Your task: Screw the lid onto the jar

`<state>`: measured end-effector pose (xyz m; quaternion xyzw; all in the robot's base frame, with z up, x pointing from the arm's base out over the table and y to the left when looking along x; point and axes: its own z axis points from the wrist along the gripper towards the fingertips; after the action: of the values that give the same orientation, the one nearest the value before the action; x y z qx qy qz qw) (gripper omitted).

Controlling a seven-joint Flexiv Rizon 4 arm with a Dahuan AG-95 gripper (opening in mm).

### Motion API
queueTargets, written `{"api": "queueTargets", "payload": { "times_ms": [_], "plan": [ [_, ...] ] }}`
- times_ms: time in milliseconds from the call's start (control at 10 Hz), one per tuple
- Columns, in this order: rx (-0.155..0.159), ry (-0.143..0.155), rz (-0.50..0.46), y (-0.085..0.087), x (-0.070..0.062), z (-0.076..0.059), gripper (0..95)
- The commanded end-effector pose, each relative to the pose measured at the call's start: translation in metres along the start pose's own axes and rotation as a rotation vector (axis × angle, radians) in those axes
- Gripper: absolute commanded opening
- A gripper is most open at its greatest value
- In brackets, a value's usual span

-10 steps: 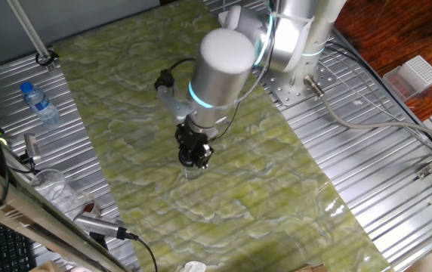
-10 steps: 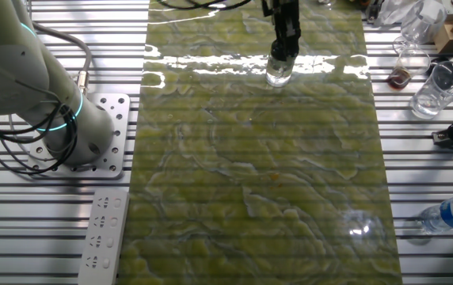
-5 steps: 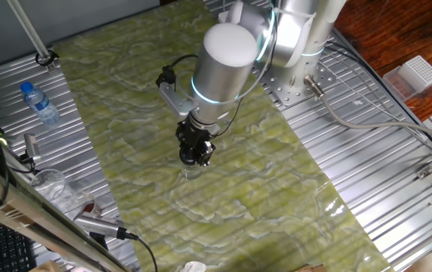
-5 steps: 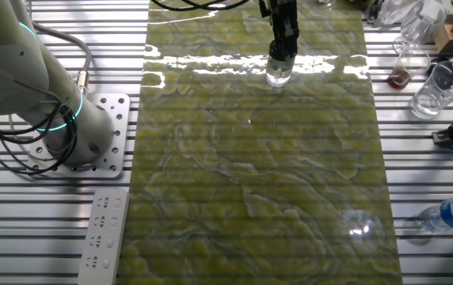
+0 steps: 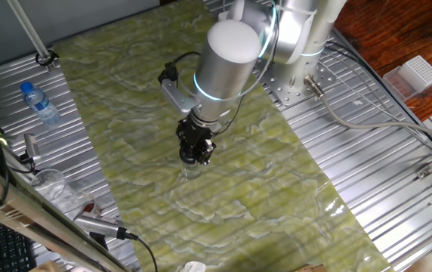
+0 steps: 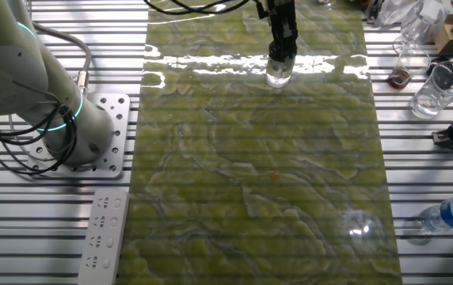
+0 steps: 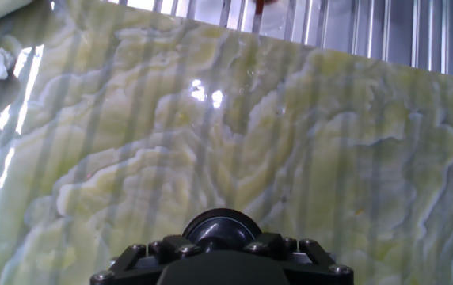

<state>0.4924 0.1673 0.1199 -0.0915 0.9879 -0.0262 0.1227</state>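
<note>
Lid (image 7: 220, 228): small round black cap, shiny grey centre, seen at bottom of hand view just beyond gripper (image 5: 195, 153) tip. Appears seated on jar (image 6: 278, 76), held from above.
Jar: short, clear, upright on green marbled tabletop (image 6: 258, 182), far centre in the other fixed view, directly under gripper.
Jaws: look closed round lid; exact contact not resolvable.
Progress: judged mid-screwing; lid on jar, tightness unknown; release left.
Periphery: water bottle (image 5: 39, 103), blue cap, left. Labels/writing: none legible.
</note>
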Motion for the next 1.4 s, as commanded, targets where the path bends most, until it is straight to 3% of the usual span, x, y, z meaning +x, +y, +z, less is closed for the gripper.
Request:
{"api": "queueTargets", "payload": {
  "times_ms": [100, 400, 1000, 1100, 1400],
  "plan": [
    [-0.02, -0.021, 0.008, 0.0001, -0.0001, -0.0005, 57.0],
    [-0.028, -0.043, -0.005, 0.0001, -0.0001, -0.0005, 57.0],
    [-0.025, -0.042, -0.014, 0.0005, -0.0002, -0.0003, 57.0],
    [-0.025, -0.028, -0.033, 0.0006, -0.0002, -0.0002, 76.0],
    [-0.03, 0.007, -0.049, 0.0006, -0.0002, -0.0002, 76.0]
  ]
}}
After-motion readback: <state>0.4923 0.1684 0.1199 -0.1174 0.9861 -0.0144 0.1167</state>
